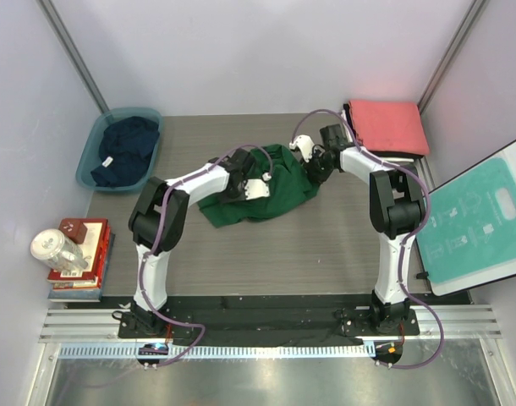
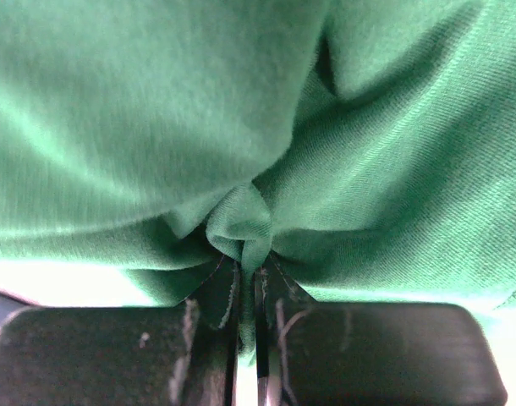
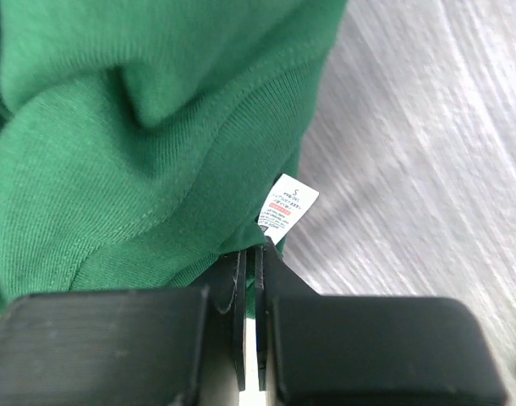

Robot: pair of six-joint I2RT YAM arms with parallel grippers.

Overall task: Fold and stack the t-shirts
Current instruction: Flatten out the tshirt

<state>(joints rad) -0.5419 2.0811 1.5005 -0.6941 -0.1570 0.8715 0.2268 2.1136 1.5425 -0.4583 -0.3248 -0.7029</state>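
Observation:
The dark green t-shirt (image 1: 271,190) lies bunched in the middle of the table. My left gripper (image 1: 239,188) is shut on a pinched fold of the green t-shirt (image 2: 241,228) at its left side. My right gripper (image 1: 313,169) is shut on the green t-shirt's (image 3: 139,169) right edge, beside its white size label (image 3: 288,207). A navy t-shirt (image 1: 123,150) lies in the teal tub (image 1: 90,152) at the back left. A folded coral-red t-shirt (image 1: 387,125) tops a stack at the back right, with a dark one (image 1: 400,157) showing under it.
A stack of books with a glass jar (image 1: 59,251) on it sits at the left edge. The teal-and-white instruction board (image 1: 478,224) leans at the right. Grey table surface (image 1: 266,254) lies in front of the shirt.

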